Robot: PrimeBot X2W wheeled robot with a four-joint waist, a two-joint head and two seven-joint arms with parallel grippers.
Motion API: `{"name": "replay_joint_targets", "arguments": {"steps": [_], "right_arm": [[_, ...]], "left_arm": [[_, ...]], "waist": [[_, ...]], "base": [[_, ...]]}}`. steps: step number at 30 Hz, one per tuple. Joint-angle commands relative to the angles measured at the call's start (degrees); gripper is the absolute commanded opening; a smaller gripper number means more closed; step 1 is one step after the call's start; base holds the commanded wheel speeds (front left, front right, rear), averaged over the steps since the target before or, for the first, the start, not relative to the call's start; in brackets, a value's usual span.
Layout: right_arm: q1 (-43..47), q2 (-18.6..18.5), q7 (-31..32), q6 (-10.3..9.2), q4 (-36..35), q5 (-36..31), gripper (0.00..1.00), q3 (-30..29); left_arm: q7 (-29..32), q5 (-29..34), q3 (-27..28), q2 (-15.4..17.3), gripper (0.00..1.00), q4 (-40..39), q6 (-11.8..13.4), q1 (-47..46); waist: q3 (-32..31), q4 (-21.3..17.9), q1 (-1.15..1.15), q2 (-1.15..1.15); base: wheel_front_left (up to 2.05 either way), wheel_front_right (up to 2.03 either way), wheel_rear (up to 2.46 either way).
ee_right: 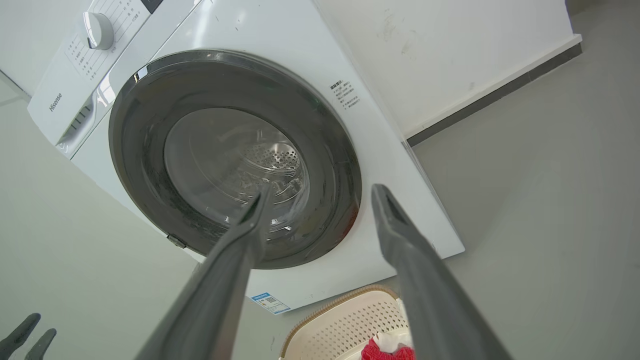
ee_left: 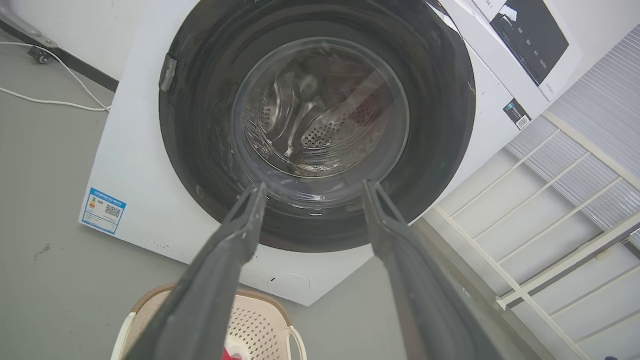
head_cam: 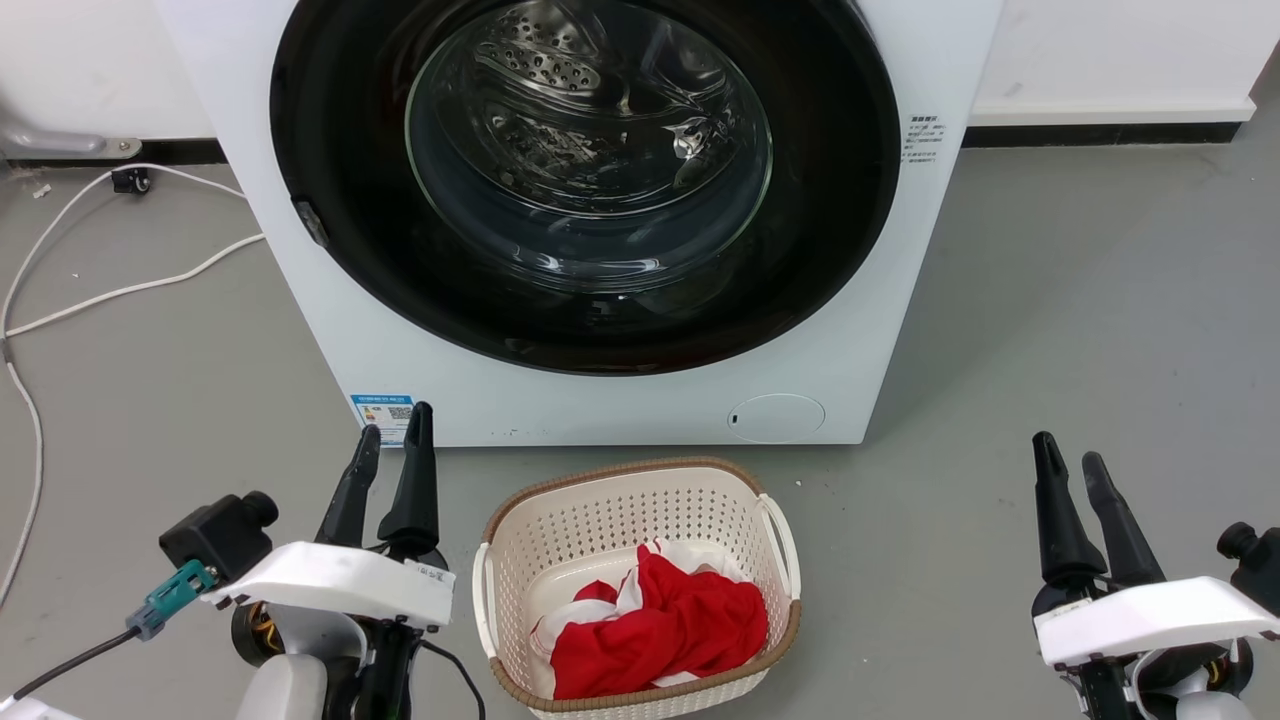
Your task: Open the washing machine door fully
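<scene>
Head view: washing machine door [head_cam: 585, 180] closed

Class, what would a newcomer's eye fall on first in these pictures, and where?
The glossy black washing machine door, shut, dominates the top of the head view. Below it on the floor sits a cream basket holding a red and white cloth, with the left gripper and right gripper open at either side.

White wrist shells [head_cam: 340, 585], black pincer fingers [head_cam: 415, 480]
</scene>
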Motion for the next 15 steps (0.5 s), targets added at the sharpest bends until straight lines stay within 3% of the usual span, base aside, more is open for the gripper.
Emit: {"name": "replay_joint_targets", "arguments": {"steps": [1, 15], "right_arm": [[-0.23, 0.03, -0.62, 0.00, -0.52, -2.17, 1.00, 0.13], [0.18, 0.18, -1.95, 0.00, -0.45, -11.49, 1.00, 0.04]], "left_arm": [[-0.54, 2.05, -0.24, 0.47, 1.00, -0.43, 0.26, -1.36], [-2.65, 11.41, -2.15, 1.16, 1.00, 1.93, 1.40, -2.32]], "waist": [[0.01, 0.00, 0.00, 0.00], [0.10, -0.09, 0.00, 0.00]], "base": [[0.00, 0.00, 0.00], [0.00, 0.00, 0.00]]}}
